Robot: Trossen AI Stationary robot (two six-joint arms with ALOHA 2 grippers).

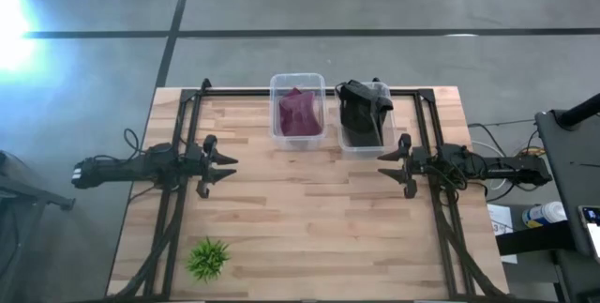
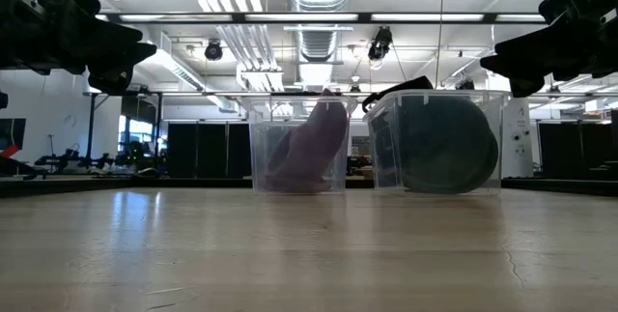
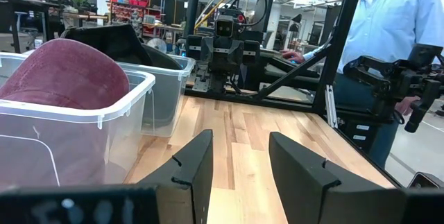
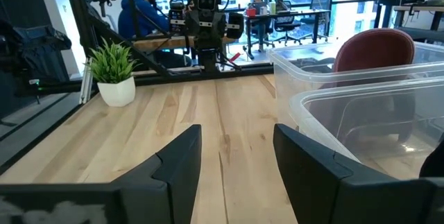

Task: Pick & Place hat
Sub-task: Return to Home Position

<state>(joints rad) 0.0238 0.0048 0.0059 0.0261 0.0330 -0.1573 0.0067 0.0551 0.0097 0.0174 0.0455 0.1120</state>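
A maroon hat sits in the left clear bin; the left wrist view shows its crown rising above the rim. A black hat fills the right clear bin, its brim poking over the rim. My left gripper hovers open over the table's left side, fingers pointing right. My right gripper hovers open at the right side, pointing left. Neither touches anything.
A small potted plant stands near the table's front left corner. Black frame rails run along both table sides. A person in a light blue shirt stands beyond the right edge. Bare wood lies between the grippers.
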